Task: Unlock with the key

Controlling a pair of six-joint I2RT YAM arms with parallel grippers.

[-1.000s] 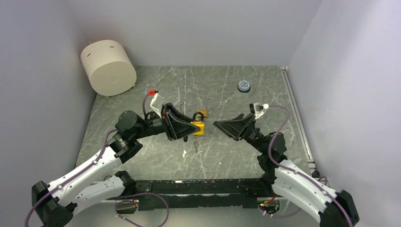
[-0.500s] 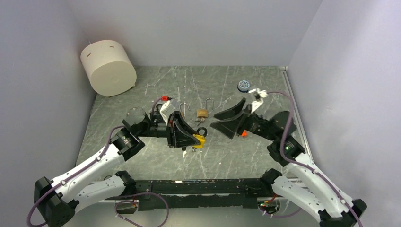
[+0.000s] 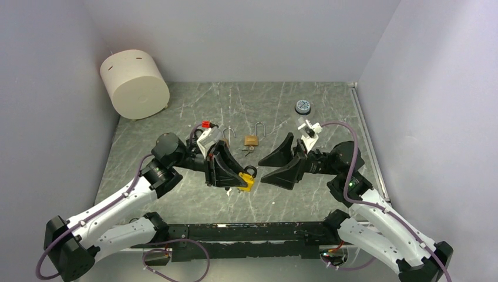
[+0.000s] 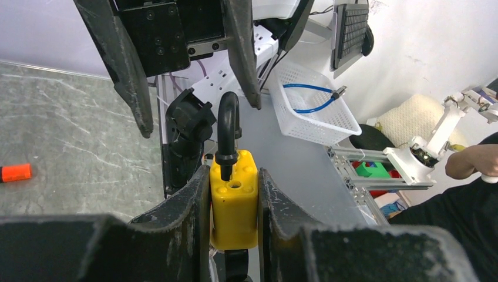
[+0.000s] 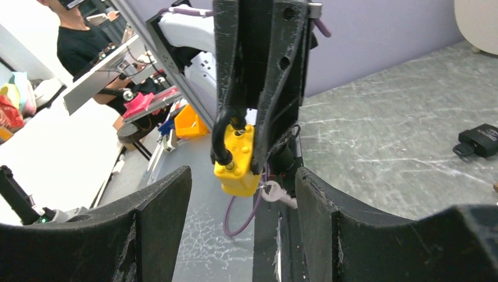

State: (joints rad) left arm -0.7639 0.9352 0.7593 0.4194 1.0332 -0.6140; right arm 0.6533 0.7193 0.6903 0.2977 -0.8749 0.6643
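My left gripper [image 3: 237, 176] is shut on a yellow padlock [image 3: 246, 181] and holds it above the table, black shackle [image 4: 228, 126] pointing at the right arm. In the left wrist view the padlock [image 4: 234, 202] sits squeezed between both pads, and one shackle end stands just above its hole. A silver key [image 5: 276, 192] sticks out of the lock's underside [image 5: 236, 167]. My right gripper [image 3: 262, 170] is open and empty, facing the padlock from a short gap to its right. Its fingers [image 4: 124, 64] show wide apart beyond the shackle.
A brass padlock [image 3: 251, 141] and one more shackle [image 3: 229, 133] lie on the table behind the grippers. A black padlock [image 5: 481, 140] shows in the right wrist view. A white roll [image 3: 134, 84] stands at the back left and a blue round tin [image 3: 303, 106] at the back right.
My left gripper has carried the yellow padlock nearer and turned its shackle toward the right arm. The right arm has swung up and in, its open gripper now level with the padlock.
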